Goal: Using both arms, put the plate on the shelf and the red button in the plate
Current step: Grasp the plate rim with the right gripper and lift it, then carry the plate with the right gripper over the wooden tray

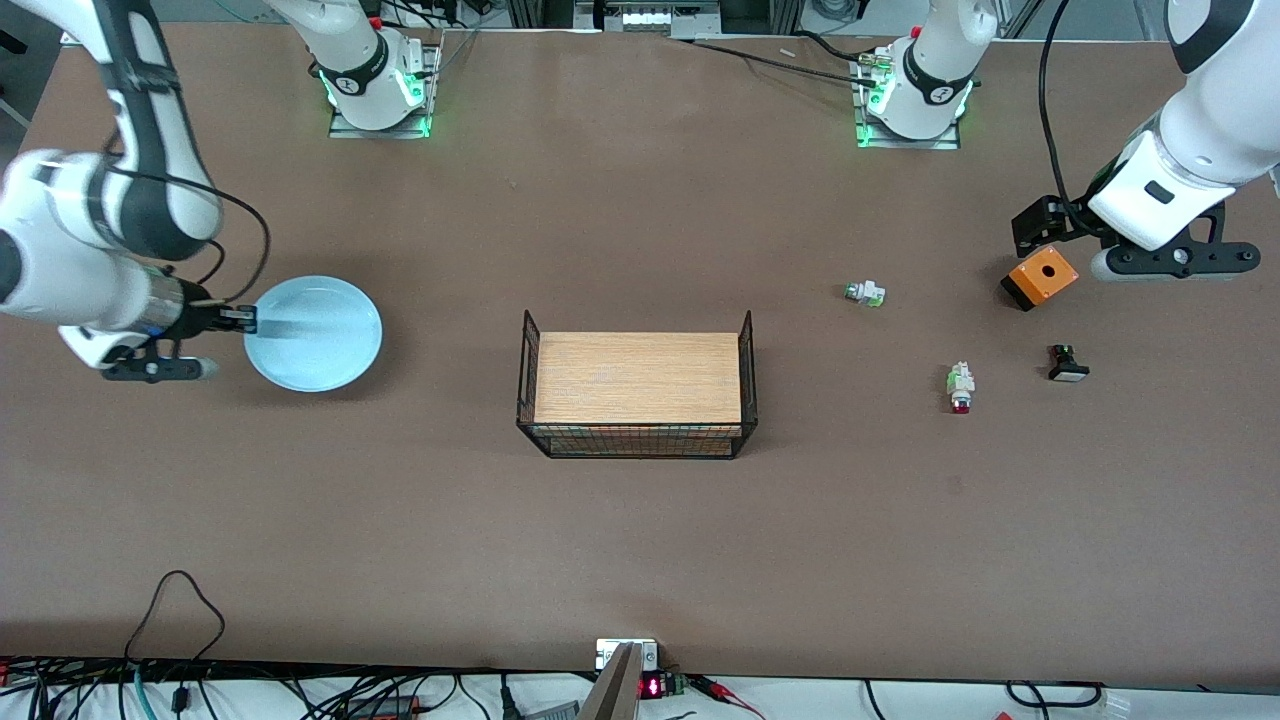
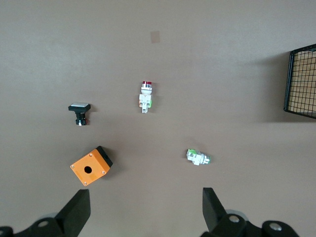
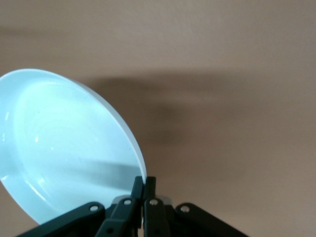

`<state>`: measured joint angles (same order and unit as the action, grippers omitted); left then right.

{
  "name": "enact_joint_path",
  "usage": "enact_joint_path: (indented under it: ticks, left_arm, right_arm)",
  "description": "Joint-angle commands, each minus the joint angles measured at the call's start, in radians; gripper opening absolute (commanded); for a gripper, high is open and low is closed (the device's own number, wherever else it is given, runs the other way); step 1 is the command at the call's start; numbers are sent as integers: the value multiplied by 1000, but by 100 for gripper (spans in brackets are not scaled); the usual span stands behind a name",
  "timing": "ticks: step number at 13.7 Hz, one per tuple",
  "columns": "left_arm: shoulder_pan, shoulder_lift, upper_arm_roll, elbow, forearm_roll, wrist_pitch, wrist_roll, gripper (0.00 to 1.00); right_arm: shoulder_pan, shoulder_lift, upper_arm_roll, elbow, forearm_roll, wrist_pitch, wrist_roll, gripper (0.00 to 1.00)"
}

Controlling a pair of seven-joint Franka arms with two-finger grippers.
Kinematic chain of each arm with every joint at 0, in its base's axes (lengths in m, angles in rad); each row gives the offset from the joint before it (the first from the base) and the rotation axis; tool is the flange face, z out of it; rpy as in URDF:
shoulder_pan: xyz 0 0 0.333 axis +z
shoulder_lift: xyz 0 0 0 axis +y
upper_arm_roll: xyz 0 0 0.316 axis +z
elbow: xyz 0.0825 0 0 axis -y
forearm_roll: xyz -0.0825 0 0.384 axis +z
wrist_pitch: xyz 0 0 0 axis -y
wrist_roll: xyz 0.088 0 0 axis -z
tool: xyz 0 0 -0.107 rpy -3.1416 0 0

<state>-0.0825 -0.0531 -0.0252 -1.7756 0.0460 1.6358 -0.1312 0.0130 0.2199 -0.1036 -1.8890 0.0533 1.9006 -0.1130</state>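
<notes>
Front view shows the right gripper (image 1: 243, 319) at the right arm's end of the table (image 1: 640, 560), its fingers pinched tight on the rim of the plate (image 1: 320, 335). The light blue plate sits well in from that end's edge of the table, about midway between the robots' edge and the front camera's edge. Right wrist view confirms the hold: the two black fingertips (image 3: 138, 190) press together over the plate's thin rim (image 3: 69, 148), and the plate looks tilted against the brown surface, with its shadow spread beneath.

A wire basket (image 1: 637, 390) with a wooden board inside stands at the middle of the table.

The left gripper (image 2: 145, 207) hangs over the left arm's end of the table, near that end's edge, fingers spread wide and gripping nothing. Below it an orange box (image 1: 1040, 278) with a round hole rests on the table. The red button (image 1: 960, 388) lies nearer to the front camera than the orange box, between the basket and a black button with a white cap (image 1: 1067, 364). A similar white part with a green tip (image 1: 865, 293) lies apart from it, closer to the robots' edge. In the left wrist view the red button (image 2: 145, 95) lies flat on its side, untouched.
</notes>
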Motion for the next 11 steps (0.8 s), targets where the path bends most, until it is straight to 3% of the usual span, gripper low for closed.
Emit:
enact_joint_path:
  ticks: [1,3,6,9,11]
  left_arm:
    - [0,12,4,24,14,-19,22,100]
    - [0,12,4,24,14,-19,24,100]
    - [0,12,4,24,14,-19,24,100]
    - [0,12,4,24,14,-19,24,100]
    - [0,12,4,24,14,-19,24,100]
  right_arm:
    - [-10,9,15,151,54,-171,18,0]
    - [5,7,21,227,81,-254,115,0]
    - [47,7,28,316,209,-360,429,0]
    - [152,12,28,401,224,-397,697,0]
    - [218,13,28,407,284,-397,861,0]
